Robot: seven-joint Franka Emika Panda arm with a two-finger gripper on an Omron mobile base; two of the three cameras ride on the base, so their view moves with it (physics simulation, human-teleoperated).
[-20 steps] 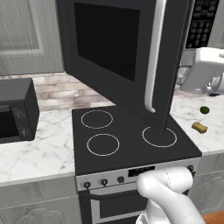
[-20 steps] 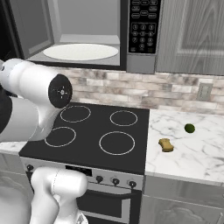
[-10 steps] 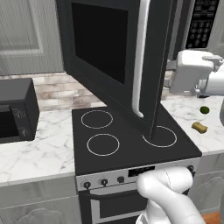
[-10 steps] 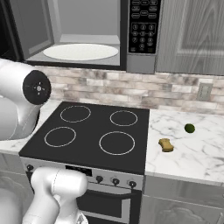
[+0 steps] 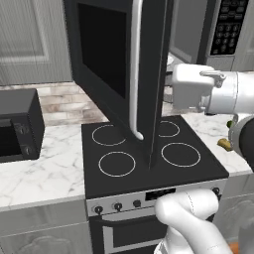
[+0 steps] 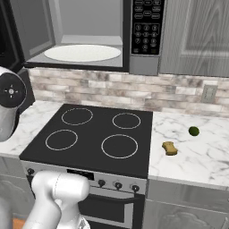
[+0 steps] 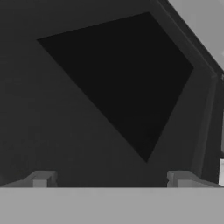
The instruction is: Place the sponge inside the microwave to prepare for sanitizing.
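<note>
Sponge [image 6: 169,148] on counter (microwave [image 6: 85,36] open)

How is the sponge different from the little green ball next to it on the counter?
The sponge is a yellow-tan block; the ball is round and dark green. The sponge lies nearer the stove and the counter's front edge; the ball sits farther back and to the right. Both are small and rest apart on the marble counter.

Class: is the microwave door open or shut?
Open: the microwave door swings out over the stove, exposing the white turntable inside.
</note>
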